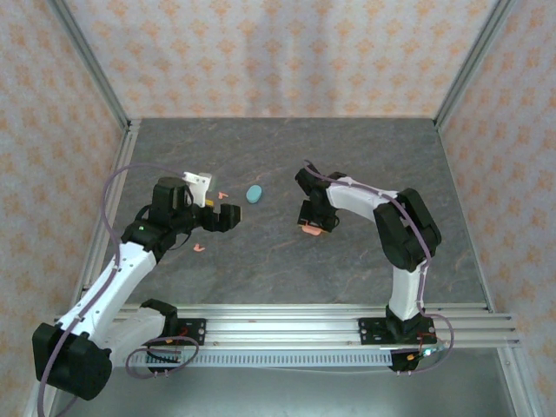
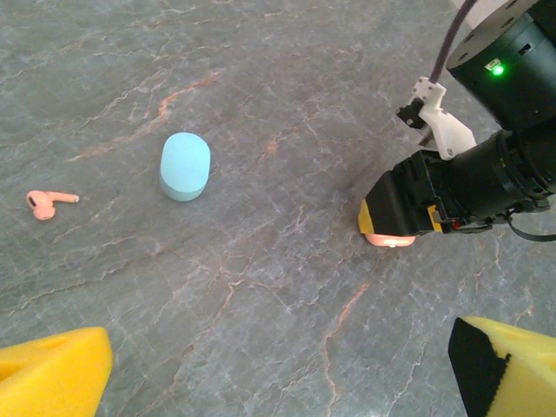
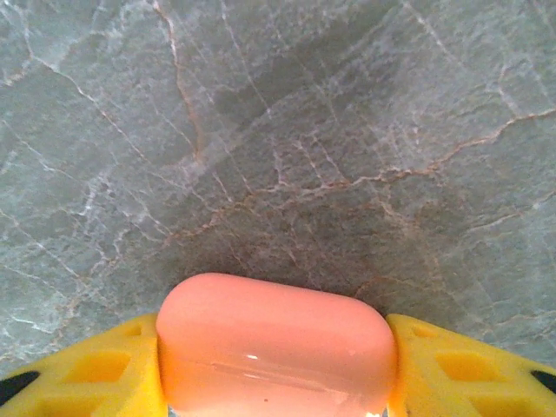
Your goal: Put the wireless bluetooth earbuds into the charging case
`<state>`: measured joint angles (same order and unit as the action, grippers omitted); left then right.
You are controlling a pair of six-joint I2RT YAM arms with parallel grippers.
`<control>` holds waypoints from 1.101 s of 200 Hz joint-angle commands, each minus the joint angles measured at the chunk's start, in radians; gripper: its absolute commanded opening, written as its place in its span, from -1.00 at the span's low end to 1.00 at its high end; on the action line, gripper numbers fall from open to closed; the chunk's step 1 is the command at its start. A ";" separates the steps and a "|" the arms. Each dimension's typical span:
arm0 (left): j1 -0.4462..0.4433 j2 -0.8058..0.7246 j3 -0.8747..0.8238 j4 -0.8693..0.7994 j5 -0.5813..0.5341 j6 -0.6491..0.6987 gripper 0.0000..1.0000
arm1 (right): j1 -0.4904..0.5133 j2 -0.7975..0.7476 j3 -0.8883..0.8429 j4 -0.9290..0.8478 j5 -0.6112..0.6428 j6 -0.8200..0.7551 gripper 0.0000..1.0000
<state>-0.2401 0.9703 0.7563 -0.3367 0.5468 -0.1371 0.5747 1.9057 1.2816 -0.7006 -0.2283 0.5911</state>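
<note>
Coral-pink case point(image 3: 276, 343) sits clamped in right claw point(image 3: 276, 391), probably steadied for loading. Left claw point(image 2: 278, 382) is fully open and empty, likely ready for pink earbud point(image 2: 50, 202) lying on bench point(image 2: 261, 287), left of teal case point(image 2: 184, 165).

Coral earbud point(image 2: 50, 203) on its side, left of closed teal case point(image 2: 184, 165); closed coral case point(image 3: 276, 347) well right of it.

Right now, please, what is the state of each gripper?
Left gripper: open, holding nothing.
Right gripper: closed on the pink case, a pad against each of its sides.
</note>
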 commanded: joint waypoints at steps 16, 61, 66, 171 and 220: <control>0.008 -0.057 -0.057 0.158 0.076 -0.008 0.93 | -0.005 -0.115 -0.026 0.036 0.012 0.026 -0.02; -0.107 -0.071 -0.122 0.409 0.087 -0.089 0.84 | 0.012 -0.334 -0.013 0.109 -0.053 0.144 -0.10; -0.140 -0.068 -0.124 0.431 0.060 -0.086 0.84 | 0.015 -0.356 -0.010 0.119 -0.058 0.156 -0.11; -0.365 0.225 -0.051 0.964 0.019 -0.231 0.46 | 0.074 -0.555 0.077 0.158 -0.146 0.288 -0.16; -0.375 0.323 0.002 1.019 0.023 -0.236 0.18 | 0.075 -0.595 0.061 0.160 -0.157 0.301 -0.17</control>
<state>-0.6075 1.2636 0.7074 0.5919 0.5465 -0.3683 0.6437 1.3441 1.3289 -0.5655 -0.3683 0.8715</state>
